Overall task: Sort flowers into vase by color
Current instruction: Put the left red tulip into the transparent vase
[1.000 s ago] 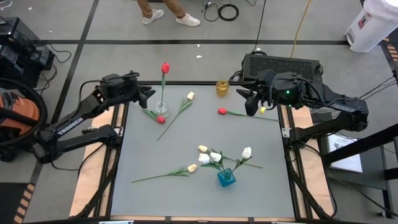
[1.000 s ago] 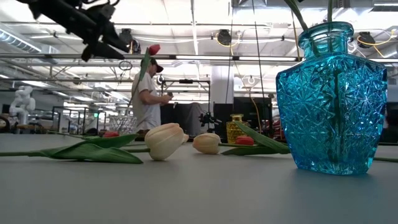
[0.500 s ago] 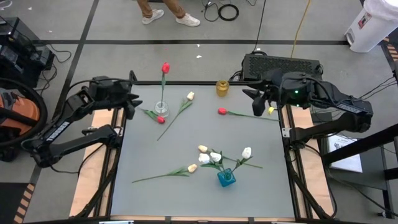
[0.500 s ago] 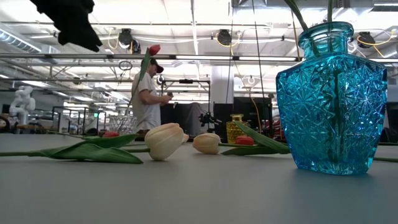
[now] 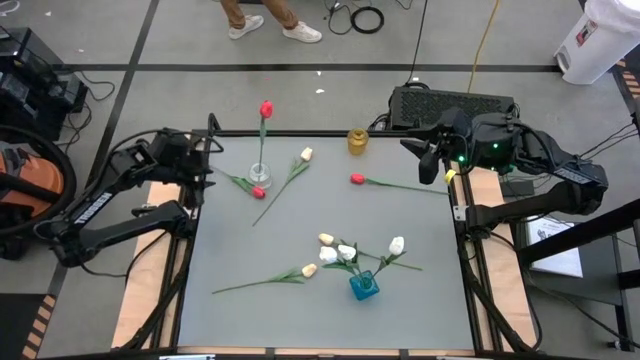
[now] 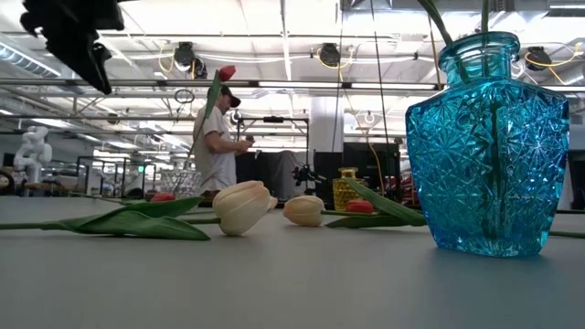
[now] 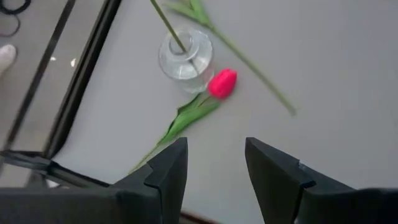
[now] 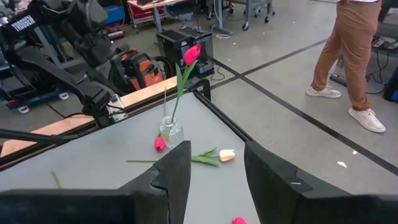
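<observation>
A clear vase [image 5: 259, 175] at the far left holds one upright red tulip [image 5: 265, 108]. Another red tulip [image 5: 258, 191] lies on the table beside it, with a cream one [image 5: 305, 154] nearby. A third red tulip [image 5: 357, 179] lies toward the right. The blue vase [image 5: 363, 286] near the front holds white tulips [image 5: 346, 252], and a cream tulip [image 5: 309, 270] lies beside it. My left gripper [image 5: 205, 162] hangs open over the table's left edge, tipped down toward the clear vase [image 7: 185, 55]. My right gripper [image 5: 433, 162] is open, high over the right edge.
A small amber vase [image 5: 357, 140] stands at the far edge. The black table frame [image 5: 190, 230] runs along both sides. A person [image 8: 351, 56] stands on the floor beyond the far edge. A black box [image 5: 450, 103] sits behind the right arm.
My left gripper has drawn back from the clear vase toward the table's left edge, rolling and tipping its fingers downward. My right gripper has drawn back toward the table's right edge. The flowers and vases lie as before.
</observation>
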`<state>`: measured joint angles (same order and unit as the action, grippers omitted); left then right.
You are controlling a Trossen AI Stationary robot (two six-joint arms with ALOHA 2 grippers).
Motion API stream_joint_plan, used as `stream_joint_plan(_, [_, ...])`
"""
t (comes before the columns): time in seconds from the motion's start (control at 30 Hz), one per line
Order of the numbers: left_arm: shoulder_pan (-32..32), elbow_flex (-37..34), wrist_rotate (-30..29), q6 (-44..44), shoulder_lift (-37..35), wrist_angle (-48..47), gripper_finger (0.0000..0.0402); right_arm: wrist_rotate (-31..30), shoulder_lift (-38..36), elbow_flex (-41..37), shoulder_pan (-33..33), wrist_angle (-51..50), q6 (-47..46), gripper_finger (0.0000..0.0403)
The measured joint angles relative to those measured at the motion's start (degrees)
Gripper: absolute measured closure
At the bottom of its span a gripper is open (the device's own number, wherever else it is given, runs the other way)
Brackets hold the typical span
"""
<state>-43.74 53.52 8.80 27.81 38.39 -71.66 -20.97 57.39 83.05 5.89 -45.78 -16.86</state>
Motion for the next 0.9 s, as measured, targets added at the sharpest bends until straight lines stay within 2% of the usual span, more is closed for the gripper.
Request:
stream_joint_plan(0.2, [0.0, 0.0, -3.5, 9.9, 4.4, 0.0, 0.0233, 0.0, 0.0, 0.0, 0.0, 0.0, -1.5, 0.0261])
stream_joint_plan(0.4, [0.0, 0.0, -6.6, 14.8, 10.0, 0.4, 0.0233, 0.3, 0.0, 0.0, 0.0, 0.0, -2.2, 0.0261])
stream_joint_plan(0.7, [0.0, 0.0, -7.5, 16.6, 17.0, 1.4, 0.0233, 0.3, 0.0, 0.0, 0.0, 0.0, -2.2, 0.0261])
stream_joint_plan(0.9, [0.0, -1.4, -6.7, 16.6, 19.4, 6.6, 0.0233, 0.3, 0.0, 0.0, 0.0, 0.0, -2.2, 0.0261])
